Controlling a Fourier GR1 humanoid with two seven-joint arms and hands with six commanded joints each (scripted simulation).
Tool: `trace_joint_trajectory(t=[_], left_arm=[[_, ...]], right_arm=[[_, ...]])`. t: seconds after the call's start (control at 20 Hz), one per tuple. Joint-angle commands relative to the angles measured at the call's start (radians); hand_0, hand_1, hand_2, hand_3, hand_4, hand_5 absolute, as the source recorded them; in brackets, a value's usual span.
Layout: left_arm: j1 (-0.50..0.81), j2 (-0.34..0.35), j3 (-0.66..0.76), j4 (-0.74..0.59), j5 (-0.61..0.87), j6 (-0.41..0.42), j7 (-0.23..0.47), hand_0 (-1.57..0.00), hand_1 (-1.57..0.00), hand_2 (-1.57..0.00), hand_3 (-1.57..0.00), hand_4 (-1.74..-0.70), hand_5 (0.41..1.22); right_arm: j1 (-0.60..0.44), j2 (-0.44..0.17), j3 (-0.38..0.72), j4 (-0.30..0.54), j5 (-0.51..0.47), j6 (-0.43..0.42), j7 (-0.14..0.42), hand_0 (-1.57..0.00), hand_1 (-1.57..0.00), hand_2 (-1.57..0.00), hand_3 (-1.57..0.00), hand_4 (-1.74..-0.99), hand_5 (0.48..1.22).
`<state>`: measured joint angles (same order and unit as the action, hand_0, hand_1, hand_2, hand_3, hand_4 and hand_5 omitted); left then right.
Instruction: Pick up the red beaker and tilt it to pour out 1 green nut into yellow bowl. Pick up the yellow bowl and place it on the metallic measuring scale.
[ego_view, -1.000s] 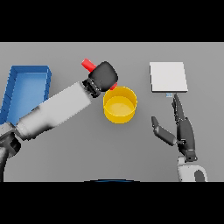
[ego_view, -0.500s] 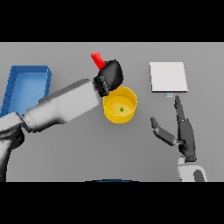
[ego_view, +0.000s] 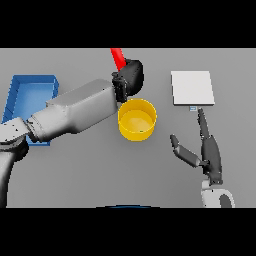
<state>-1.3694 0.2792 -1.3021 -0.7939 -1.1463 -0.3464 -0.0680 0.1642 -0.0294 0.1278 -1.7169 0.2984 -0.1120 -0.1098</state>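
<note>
Nearest, at the lower right: right hand (ego_view: 209, 152), fingers straight and spread, thumb angled out to the left, holding nothing, resting low over the grey table (ego_view: 90, 175). Fingertips aimed up toward the metallic measuring scale (ego_view: 193, 88), a pale square plate lying flat further back on the right; tips near its front edge, where a small tab sticks out, but whether touching it cannot be told.

In the middle: yellow bowl (ego_view: 137, 119), upright on the table, well apart from the scale and to its left. Inside looks plain yellow; no green nut to be made out in it, though too fine a detail to be sure.

At the left edge: blue tray (ego_view: 20, 85), open-topped, partly covered by the white and grey left forearm crossing in front of it from the lower left toward the centre.

Just behind the bowl's far rim: left hand (ego_view: 129, 78), dark, fingers curled round the red beaker (ego_view: 117, 58), pinching it firmly. Beaker lifted clear of the table, only its upper part showing above the hand as a narrow red shape leaning up and to the left, its top reaching the scene's far edge. Hand sits over and slightly beyond the bowl's back rim, overlapping it. Which end of the beaker is the mouth cannot be told.
</note>
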Motion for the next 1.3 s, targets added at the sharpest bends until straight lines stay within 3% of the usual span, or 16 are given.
trace_joint_trajectory(t=[0.0, 0.1, 0.15, 0.25, 0.4, 0.5, 0.7, 0.75, 0.95, 1.1, 1.25], left_arm=[[-0.022, 0.008, 0.016, 0.009, 0.015, 0.007, -0.013, -1.57, -1.57, -1.57, -1.57, -1.73, 1.221], [-0.082, 0.036, 0.046, 0.031, 0.033, 0.038, -0.023, -1.57, -1.57, -1.57, -1.49, -1.73, 1.221], [-0.114, 0.06, 0.069, 0.035, 0.051, 0.038, -0.026, -1.57, -1.57, -1.4, -1.51, -1.68, 1.221], [-0.167, 0.08, 0.114, 0.081, 0.09, 0.062, -0.03, -1.57, -1.57, -1.46, -1.04, -1.7, 1.221], [-0.24, 0.111, 0.192, 0.169, 0.154, 0.075, -0.003, -1.57, -1.57, -1.51, -1.3, -1.71, 1.221], [-0.248, 0.141, 0.279, 0.229, 0.223, 0.081, 0.027, -1.57, -1.57, -1.53, -1.4, -1.72, 1.221], [-0.195, 0.211, 0.524, 0.356, 0.432, 0.132, 0.185, -1.57, -1.57, -1.56, -1.36, -1.73, 1.221], [-0.164, 0.242, 0.58, 0.364, 0.489, 0.163, 0.185, -1.57, -1.57, -1.56, -1.37, -1.73, 1.221], [-0.027, 0.335, 0.741, 0.327, 0.674, 0.261, 0.185, -1.57, -1.57, -1.57, -1.43, -1.74, 1.221], [0.123, 0.405, 0.833, 0.21, 0.789, 0.348, 0.304, -1.57, -1.57, -1.57, -1.41, -1.74, 1.221], [0.302, 0.447, 0.903, 0.049, 0.894, 0.445, 0.411, -1.57, -1.57, -1.57, -1.45, -1.74, 1.221]], right_arm=[[-0.005, 0.001, -0.007, 0.003, -0.014, 0.004, 0.004, 0.0, 0.0, 0.0, 0.0, -1.206, 0.592], [-0.01, 0.006, 0.004, 0.0, 0.001, -0.002, -0.001, 0.0, 0.0, 0.0, 0.0, -1.203, 0.592], [-0.001, 0.006, 0.006, -0.008, 0.0, 0.001, 0.0, 0.0, 0.0, 0.0, 0.0, -1.201, 0.592], [-0.004, 0.016, 0.01, -0.005, -0.006, 0.001, -0.002, 0.0, 0.0, 0.0, 0.0, -1.186, 0.596], [-0.023, 0.011, -0.005, -0.003, -0.046, 0.024, 0.02, 0.0, 0.0, 0.0, 0.0, -1.182, 0.593], [-0.028, 0.013, -0.01, 0.001, -0.065, 0.032, 0.001, 0.0, 0.0, 0.0, 0.0, -1.193, 0.597], [-0.027, 0.008, -0.009, 0.013, -0.072, 0.045, 0.0, 0.0, 0.0, 0.0, 0.0, -1.222, 0.592], [-0.02, 0.002, -0.017, 0.025, -0.084, 0.051, -0.018, 0.0, 0.0, 0.0, 0.0, -1.224, 0.592], [-0.043, -0.01, -0.025, 0.041, -0.083, 0.05, -0.037, 0.0, 0.0, 0.0, 0.0, -1.222, 0.586], [-0.027, -0.029, -0.018, 0.031, -0.078, 0.067, -0.056, 0.0, 0.0, 0.0, 0.0, -1.217, 0.595], [-0.036, -0.028, -0.008, 0.034, -0.057, 0.058, -0.035, 0.0, 0.0, 0.0, 0.0, -1.212, 0.61]])
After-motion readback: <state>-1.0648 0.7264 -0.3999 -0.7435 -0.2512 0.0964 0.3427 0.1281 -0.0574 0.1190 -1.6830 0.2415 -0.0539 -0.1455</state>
